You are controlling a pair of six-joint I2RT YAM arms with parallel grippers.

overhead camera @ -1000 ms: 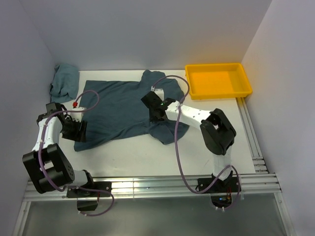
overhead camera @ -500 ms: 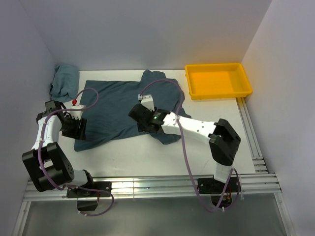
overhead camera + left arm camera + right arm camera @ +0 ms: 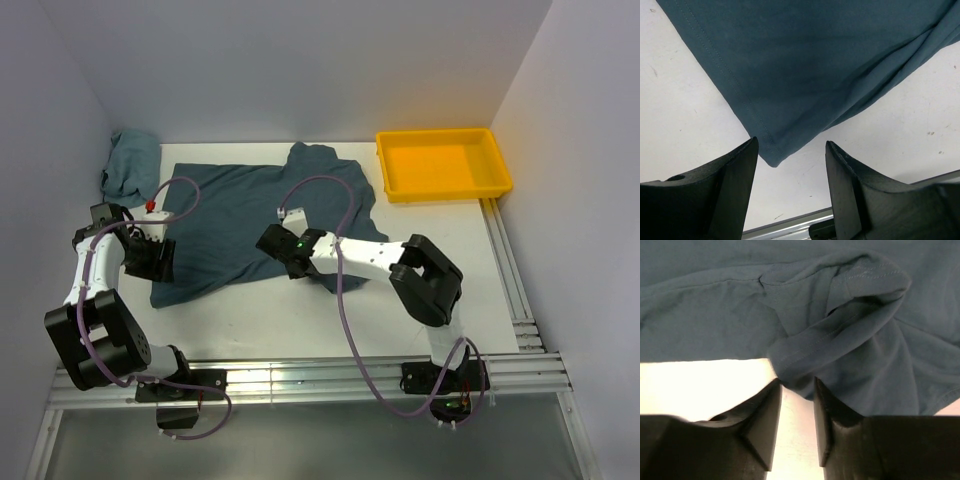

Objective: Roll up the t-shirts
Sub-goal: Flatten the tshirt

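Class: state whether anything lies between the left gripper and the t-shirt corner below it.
Nothing visible does: the left gripper has its jaws open either side of the t-shirt corner, which lies flat on the table.

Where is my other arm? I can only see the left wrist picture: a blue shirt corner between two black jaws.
Observer: The right arm reaches to the near edge of the same t-shirt, jaws a little apart at a bunched fold.
Operator: Is there only one shirt?
Observer: No, a second blue shirt lies crumpled in the far left corner.
Operator: Anything else up there?
Observer: A yellow tray sits in the far right corner, with nothing in it.
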